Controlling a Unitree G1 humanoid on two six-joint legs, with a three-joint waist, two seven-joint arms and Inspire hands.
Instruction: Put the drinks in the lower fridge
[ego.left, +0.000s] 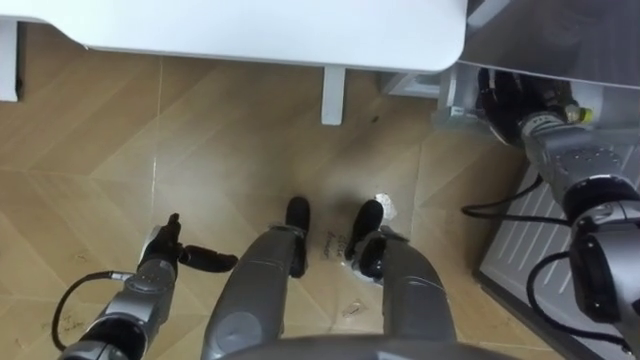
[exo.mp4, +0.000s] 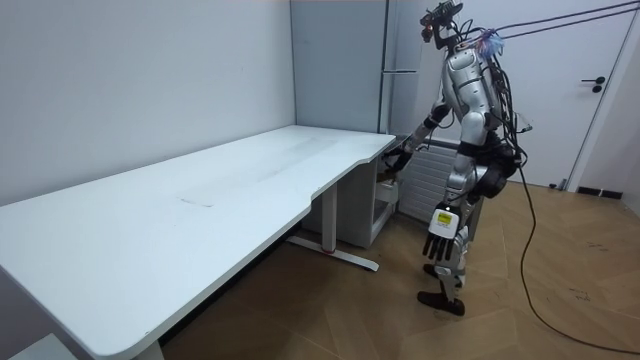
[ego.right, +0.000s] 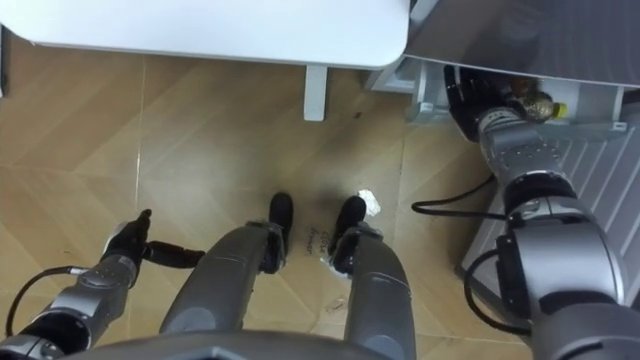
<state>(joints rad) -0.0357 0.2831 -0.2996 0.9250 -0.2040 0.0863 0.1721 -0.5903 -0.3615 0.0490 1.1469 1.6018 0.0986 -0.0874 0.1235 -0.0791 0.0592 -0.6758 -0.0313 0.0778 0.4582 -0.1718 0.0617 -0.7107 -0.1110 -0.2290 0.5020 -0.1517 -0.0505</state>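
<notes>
One bottle (ego.right: 533, 101), axis left-right, cap right, beside rt hand (ego.right: 466, 97).

A brownish drink bottle (ego.right: 533, 103) with a yellow cap sits inside the open lower fridge (ego.right: 600, 127), its cap pointing right. It is just right of the right hand (ego.right: 468, 100); whether they touch cannot be told.

No readable text, no legible labels or numbers

We see a long white tabletop (exo.mp4: 180, 210) above a wooden floor (ego.left: 200, 150). A small white scrap (ego.left: 383, 206) lies there; a door (exo.mp4: 600, 130) stands closed.
</notes>
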